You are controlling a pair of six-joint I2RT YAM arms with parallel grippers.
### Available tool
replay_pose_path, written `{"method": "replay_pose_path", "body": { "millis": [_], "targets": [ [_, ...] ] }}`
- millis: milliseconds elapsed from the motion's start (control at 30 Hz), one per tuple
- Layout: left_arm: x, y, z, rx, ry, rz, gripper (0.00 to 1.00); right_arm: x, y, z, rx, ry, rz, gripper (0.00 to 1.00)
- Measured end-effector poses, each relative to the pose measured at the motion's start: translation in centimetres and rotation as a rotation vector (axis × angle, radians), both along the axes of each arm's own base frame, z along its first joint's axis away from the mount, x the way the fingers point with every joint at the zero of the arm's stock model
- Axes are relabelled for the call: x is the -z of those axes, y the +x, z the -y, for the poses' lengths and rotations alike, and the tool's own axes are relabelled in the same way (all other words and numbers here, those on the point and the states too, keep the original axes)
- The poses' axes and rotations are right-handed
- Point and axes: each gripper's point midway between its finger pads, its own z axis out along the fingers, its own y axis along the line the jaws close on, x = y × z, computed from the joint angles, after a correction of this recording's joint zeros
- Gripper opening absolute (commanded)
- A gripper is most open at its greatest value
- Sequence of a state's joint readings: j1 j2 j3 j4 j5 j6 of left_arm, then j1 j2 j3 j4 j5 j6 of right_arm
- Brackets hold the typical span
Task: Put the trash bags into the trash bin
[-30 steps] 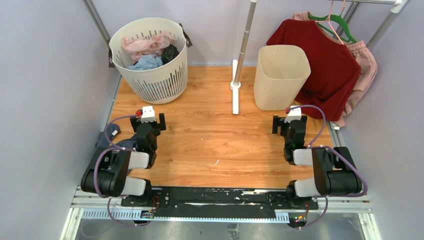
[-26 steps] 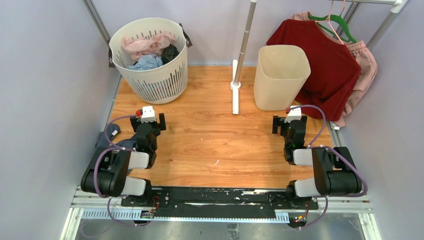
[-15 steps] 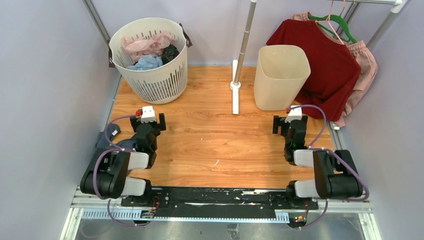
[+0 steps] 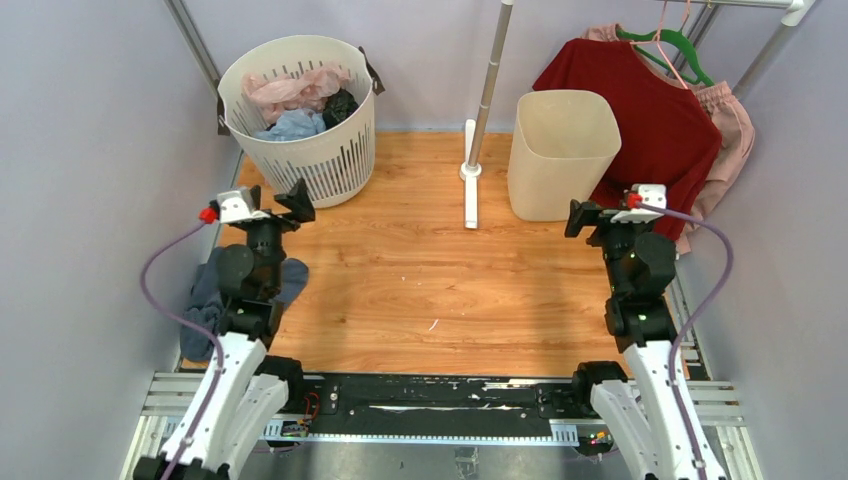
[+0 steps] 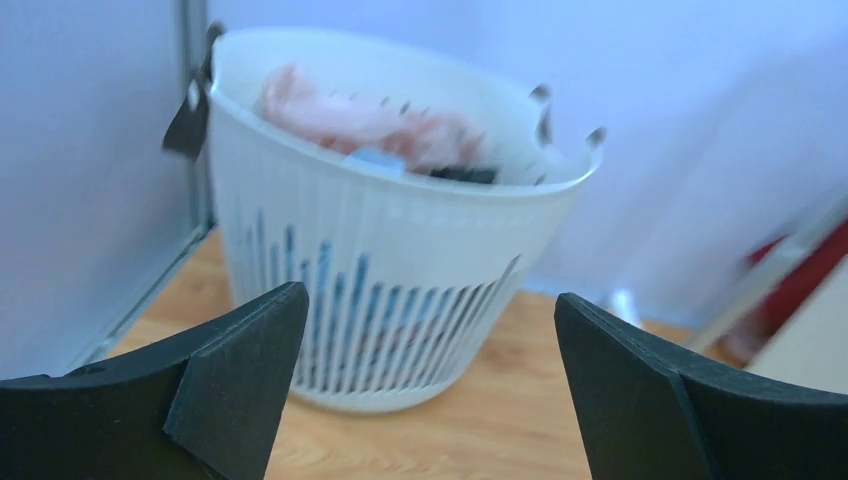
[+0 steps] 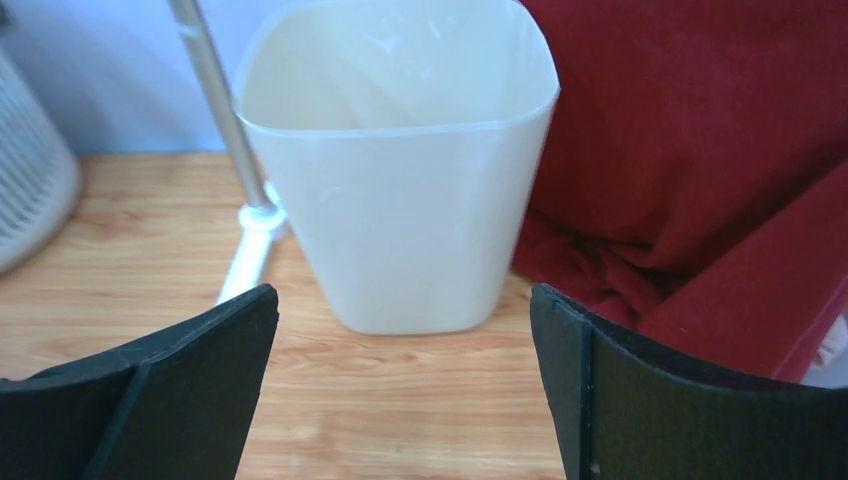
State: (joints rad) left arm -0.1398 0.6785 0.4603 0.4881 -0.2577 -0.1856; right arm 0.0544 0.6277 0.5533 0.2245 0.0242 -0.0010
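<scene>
Both my arms risen from folded rest, left gripper wide open facing slotted round white plastic basket, right gripper wide open, empty, facing cream-beige plastic bin

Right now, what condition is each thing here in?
Trash bin, upright, looks empty.
Trash bag, crumpled in the basket.
Basket, upright, partly filled.
Left tool, open, holding nothing, facing the basket.
Right tool, open, holding nothing, facing the bin.
Red shirt, hanging behind the bin.
Blue cloth, heaped beside the left arm.
</scene>
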Motion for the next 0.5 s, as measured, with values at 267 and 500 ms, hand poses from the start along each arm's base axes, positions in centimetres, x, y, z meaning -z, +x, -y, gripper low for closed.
{"method": "replay_pose_path", "body": {
  "millis": [267, 500],
  "targets": [
    [-12.8, -6.7, 3.6, 0.254, -0.046, 0.141, 1.0, -10.5, -4.5, -3.2, -0.162, 0.208, 0.04, 1.0],
    [-16.1, -9.0, 4.5, 0.32, -0.022, 0.11, 1.0, -12.5, -2.6, -5.0, -0.241, 0.232, -0.129, 1.0]
  ]
}}
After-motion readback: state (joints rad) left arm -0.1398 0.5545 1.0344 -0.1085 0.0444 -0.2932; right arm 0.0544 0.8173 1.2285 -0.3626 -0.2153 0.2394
